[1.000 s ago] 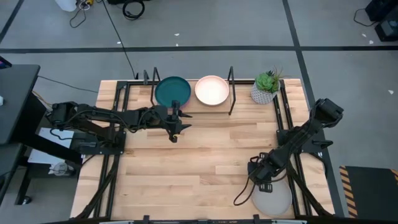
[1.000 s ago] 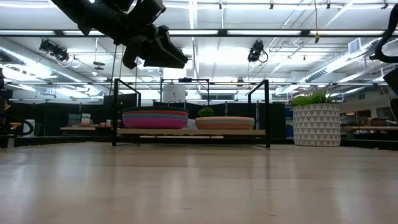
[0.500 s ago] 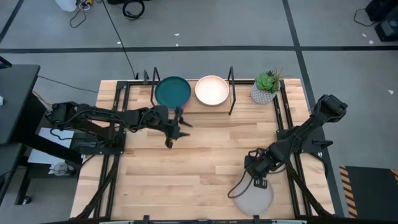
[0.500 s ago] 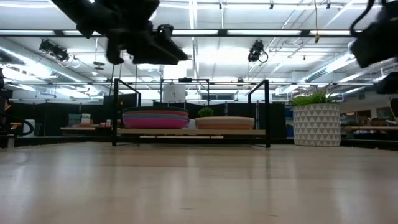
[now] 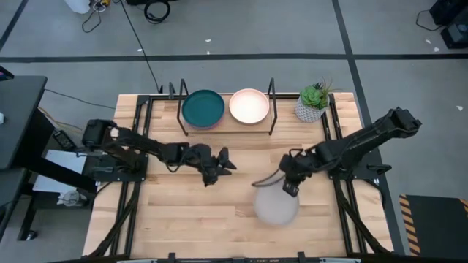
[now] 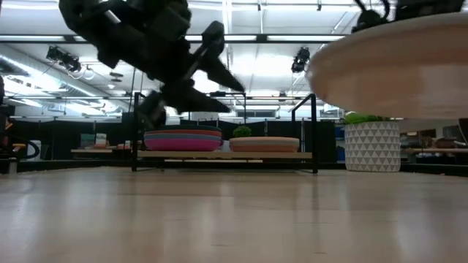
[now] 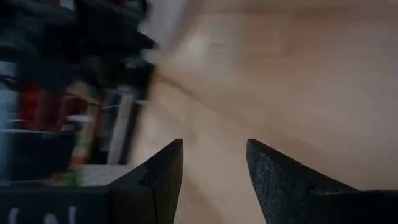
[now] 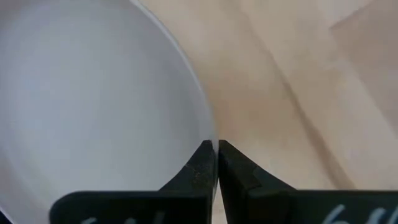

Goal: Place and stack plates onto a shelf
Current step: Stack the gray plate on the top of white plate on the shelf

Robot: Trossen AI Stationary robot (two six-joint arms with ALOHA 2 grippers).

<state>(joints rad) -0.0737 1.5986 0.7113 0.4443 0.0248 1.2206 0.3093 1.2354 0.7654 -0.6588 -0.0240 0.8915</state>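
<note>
My right gripper (image 5: 289, 186) is shut on a grey plate (image 5: 276, 204), which hangs above the table's middle right. In the low view its underside (image 6: 387, 66) shows high above the tabletop. At the far edge stands the shelf (image 6: 225, 154). On its board rest a stack with a dark teal plate (image 5: 203, 108) on top and, right of it, a cream plate (image 5: 249, 106). My left gripper (image 5: 223, 162) hovers open over the table's middle, in front of the shelf, with nothing between its fingers (image 7: 155, 180). My right gripper pinches the grey plate's rim (image 8: 208, 134) between its two fingers, one on the plate's inner side and one outside. The fingers come from the table's right, slanting down. The plate is lifted clear of the table and hangs about level.
A potted plant (image 5: 313, 102) in a white pot stands right of the shelf at the far right. The shelf's black upright frames (image 5: 271, 109) rise at each end of its board. Bare wood tabletop (image 5: 219, 212) lies in front of the shelf.
My right gripper has carried the grey plate from the table's near right corner up and toward the left and far edges; the plate now hangs clear of the table. My left gripper has drawn back from the shelf toward the near edge, a little to the right, and has turned.
</note>
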